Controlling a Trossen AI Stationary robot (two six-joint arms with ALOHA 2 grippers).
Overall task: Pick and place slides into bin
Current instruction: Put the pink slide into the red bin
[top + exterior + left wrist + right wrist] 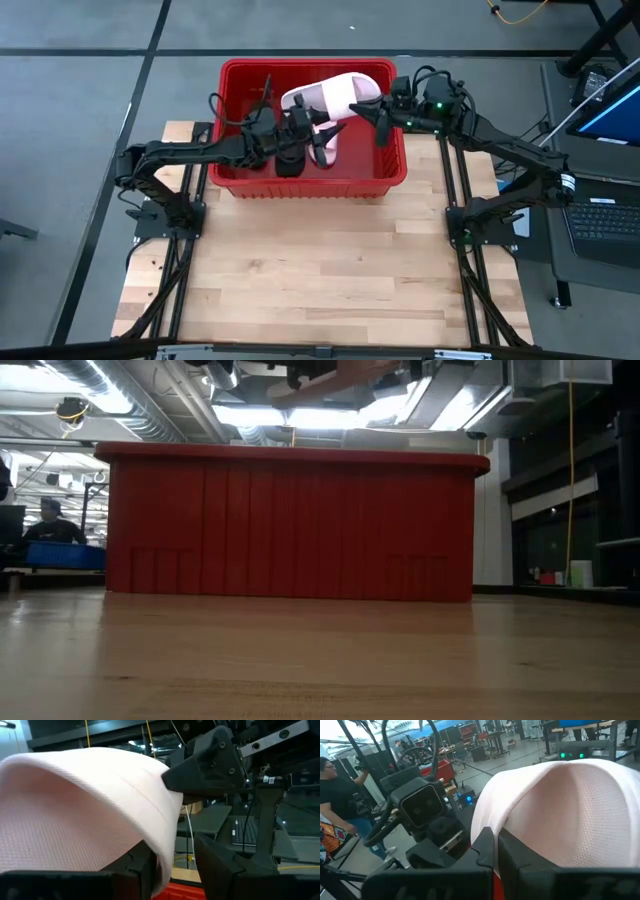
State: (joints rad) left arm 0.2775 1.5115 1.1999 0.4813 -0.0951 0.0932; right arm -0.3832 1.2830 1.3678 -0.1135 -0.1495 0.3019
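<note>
A pale pink slide [335,92] hangs above the red bin [240,180] at the table's far edge, between my two grippers. My right gripper [378,118] reaches in level from the right and is shut on the slide [570,810]. My left gripper [300,128] comes from the left. It is open, with its fingers on either side of the slide's edge [165,855]. More pale pink and dark shapes show lower over the bin; I cannot tell what they are. In the low view the bin's near wall [290,520] hides what is inside. My right gripper [495,840] pinches a curved edge of the slide [482,827] between its two fingers. They come level from the table's right side. The slide is lifted clear above the bin. My left gripper [172,862] has the slide's edge between its fingers with a gap on one side; I cannot tell whether it touches.
The bin's tall walls stand below both grippers. The near half of the wooden table [320,280] lies in front of the bin. A laptop [605,215] sits off the table's right side. A person [335,795] stands in the room beyond.
</note>
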